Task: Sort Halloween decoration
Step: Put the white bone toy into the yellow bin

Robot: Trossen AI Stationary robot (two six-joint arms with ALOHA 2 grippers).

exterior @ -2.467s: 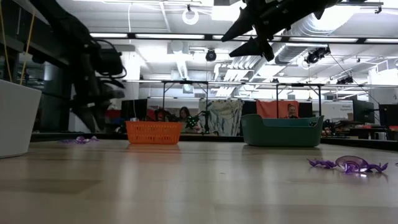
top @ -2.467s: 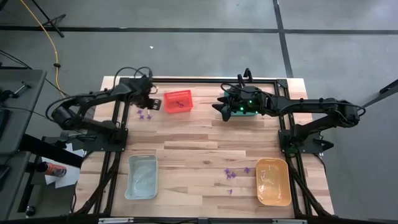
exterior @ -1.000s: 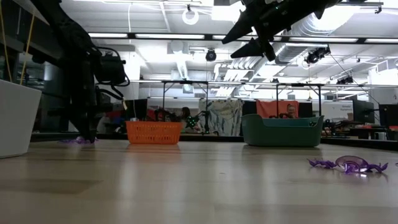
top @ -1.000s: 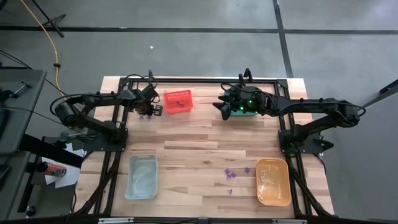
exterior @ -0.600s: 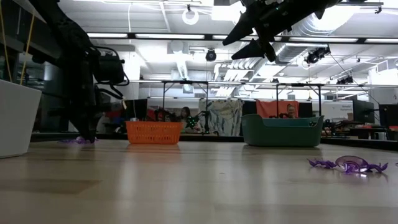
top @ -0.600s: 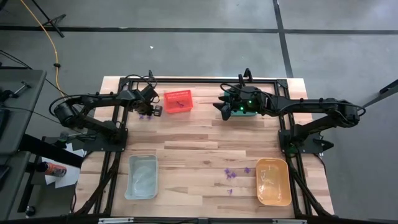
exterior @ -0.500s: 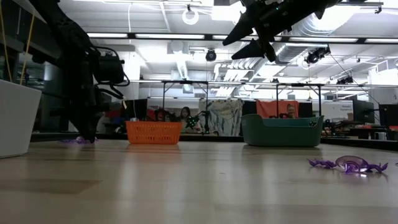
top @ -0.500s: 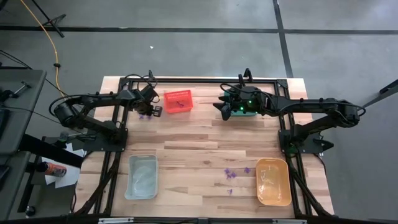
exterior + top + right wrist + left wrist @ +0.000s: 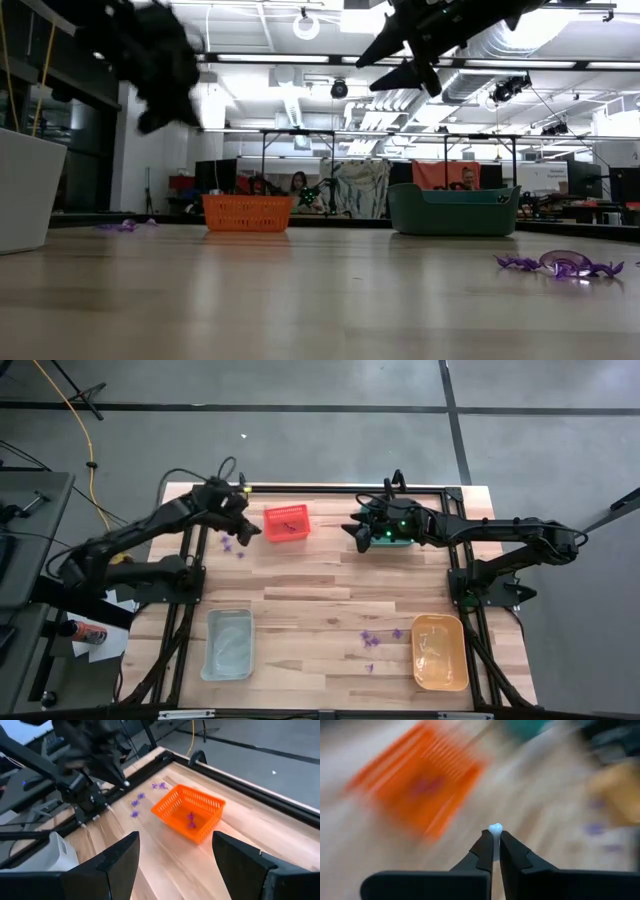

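My left gripper (image 9: 248,530) hangs above the table's far left, just left of the red basket (image 9: 287,523), shut on a tiny pale trinket (image 9: 495,828). The trinket also shows at that gripper's tip in the right wrist view (image 9: 127,783). Purple trinkets (image 9: 238,546) lie on the wood below it, and one lies in the basket (image 9: 190,819). More purple trinkets (image 9: 372,640) lie near the front, beside the orange bin (image 9: 440,651). My right gripper (image 9: 175,865) stands open, high over the green bin (image 9: 398,536), with nothing between its fingers. My left gripper pinches the pale trinket's lower part (image 9: 494,834) between its two fingertips. A small rounded bit sticks out past them. The fingers slant down toward the table. The trinket is lifted clear of the wood.
A clear bin (image 9: 229,643) stands at the near left. Black frame rails (image 9: 330,488) run along the far edge and down both sides. Bare wood lies between the bins in the middle. People sit in the room beyond the table (image 9: 297,182).
My left gripper has risen from the table beside the purple trinkets at the far left and now hangs well above it. Its wrist has rolled and tipped less steeply. My right arm has kept still.
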